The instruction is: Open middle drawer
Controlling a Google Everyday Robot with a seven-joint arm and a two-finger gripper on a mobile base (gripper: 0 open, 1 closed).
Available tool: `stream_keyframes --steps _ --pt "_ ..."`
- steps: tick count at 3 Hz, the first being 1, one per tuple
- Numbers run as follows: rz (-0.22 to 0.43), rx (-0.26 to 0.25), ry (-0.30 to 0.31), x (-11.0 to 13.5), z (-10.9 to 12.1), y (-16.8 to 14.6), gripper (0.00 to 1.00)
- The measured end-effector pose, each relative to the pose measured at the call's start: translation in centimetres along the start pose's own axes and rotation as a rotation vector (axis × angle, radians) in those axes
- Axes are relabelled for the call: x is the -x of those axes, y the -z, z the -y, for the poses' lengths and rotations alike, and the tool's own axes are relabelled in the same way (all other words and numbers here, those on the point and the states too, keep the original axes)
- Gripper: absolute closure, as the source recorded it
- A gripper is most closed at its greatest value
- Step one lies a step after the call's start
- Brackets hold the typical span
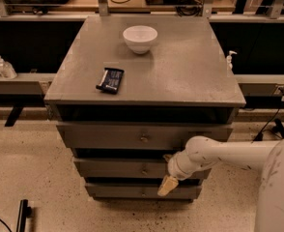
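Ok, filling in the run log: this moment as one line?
task: open middle drawer | drawer: looks closed | gripper: right of knob, at drawer front | also: bowl, dark packet

- No text, brand, number or sign can be read anywhere.
- The dark packet (pixel 110 79) lying on the bench (pixel 180 71) carries some pale print, too small to make out.
- The gripper (pixel 167 185) is at the right part of the middle drawer's front, with one finger reaching down over the lowest drawer front, and shows no legible marking.
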State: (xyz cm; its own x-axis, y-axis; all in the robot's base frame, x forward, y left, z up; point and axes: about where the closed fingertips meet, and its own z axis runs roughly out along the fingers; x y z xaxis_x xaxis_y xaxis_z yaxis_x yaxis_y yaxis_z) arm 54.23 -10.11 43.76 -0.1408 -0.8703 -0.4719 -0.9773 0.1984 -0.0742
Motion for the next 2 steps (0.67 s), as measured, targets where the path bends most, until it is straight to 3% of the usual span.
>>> stream_keyframes --steps 1,2 --pt "0.004 0.01 -0.018 -0.22 -0.34 -0.49 0.37" --pt "0.002 0.021 -0.013 -0.35 -1.3 -0.48 0.46"
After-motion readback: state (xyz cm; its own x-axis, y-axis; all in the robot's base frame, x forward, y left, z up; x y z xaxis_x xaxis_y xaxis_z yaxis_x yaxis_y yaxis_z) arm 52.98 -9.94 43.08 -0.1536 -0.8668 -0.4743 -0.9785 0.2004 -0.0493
